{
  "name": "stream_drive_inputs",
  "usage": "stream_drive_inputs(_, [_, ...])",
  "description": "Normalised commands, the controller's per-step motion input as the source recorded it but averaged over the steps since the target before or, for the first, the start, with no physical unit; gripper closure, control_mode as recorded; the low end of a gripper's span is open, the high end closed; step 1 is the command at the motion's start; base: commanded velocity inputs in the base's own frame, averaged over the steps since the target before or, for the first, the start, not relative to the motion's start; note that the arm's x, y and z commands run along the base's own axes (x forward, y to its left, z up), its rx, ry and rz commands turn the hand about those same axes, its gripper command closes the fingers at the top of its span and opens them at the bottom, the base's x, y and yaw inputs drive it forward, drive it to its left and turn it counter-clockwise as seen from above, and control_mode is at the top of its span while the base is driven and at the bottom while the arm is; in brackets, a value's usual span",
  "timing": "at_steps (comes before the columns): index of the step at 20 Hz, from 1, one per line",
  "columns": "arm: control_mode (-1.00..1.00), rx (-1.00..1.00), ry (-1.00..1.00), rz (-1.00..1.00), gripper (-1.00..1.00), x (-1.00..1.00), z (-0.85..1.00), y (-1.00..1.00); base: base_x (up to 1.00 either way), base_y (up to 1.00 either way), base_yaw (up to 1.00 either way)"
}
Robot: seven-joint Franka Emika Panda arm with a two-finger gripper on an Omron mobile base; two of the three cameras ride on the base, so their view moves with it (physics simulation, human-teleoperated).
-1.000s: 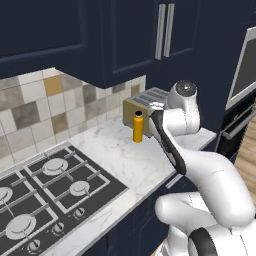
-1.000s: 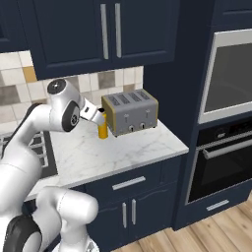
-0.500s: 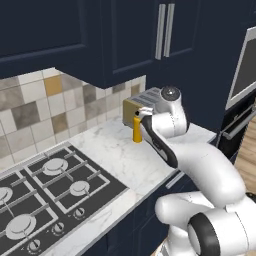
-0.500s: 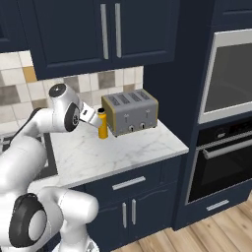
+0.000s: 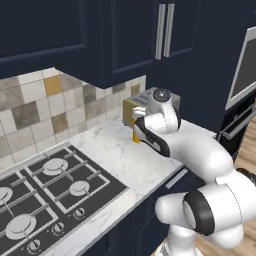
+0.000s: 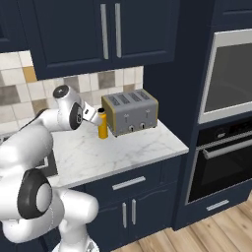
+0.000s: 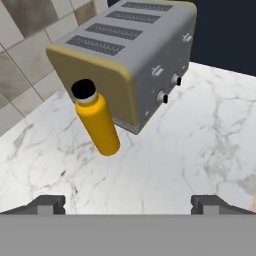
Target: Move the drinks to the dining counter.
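Note:
The yellow-orange bottle with a black cap (image 7: 97, 120) stands upright on a marble counter (image 7: 195, 145), just in front of the toaster's yellow end. My gripper (image 7: 128, 205) is open, its two fingertips spread wide, low and a short way back from the bottle, nothing between them. From the right base the bottle (image 6: 102, 124) is right beside the hand (image 6: 91, 114), apart from it. From the left base my arm covers most of the bottle (image 5: 136, 136). The cola bottle, the blue carton and the dining counter are out of view.
A boxy steel toaster (image 6: 130, 112) stands against the tiled wall right behind the bottle. A gas stove (image 5: 50, 185) lies left of it on the same counter. Navy wall cabinets hang overhead, and a built-in oven (image 6: 226, 98) stands to the right.
The hand has swung a little left and lower, toward the bottle, and the forearm has risen. The bottle and toaster have not moved.

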Motion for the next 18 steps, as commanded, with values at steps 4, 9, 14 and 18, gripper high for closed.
stream_drive_inputs(4, [-1.0, 0.0, 0.0, 0.0, -1.0, 0.41, -0.07, 0.05, 0.0, 0.0, 0.0])
stream_drive_inputs(9, [-1.0, 0.0, 0.0, 0.0, -1.0, 0.43, -0.17, 0.08, 0.0, 0.0, 0.0])
stream_drive_inputs(14, [-1.0, 0.0, 0.0, 0.0, -1.0, 0.39, -0.21, 0.01, 0.0, 0.0, 0.0])
stream_drive_inputs(18, [-1.0, 0.0, 0.0, 0.0, -1.0, 0.37, -0.21, 0.0, 0.0, 0.0, 0.0])
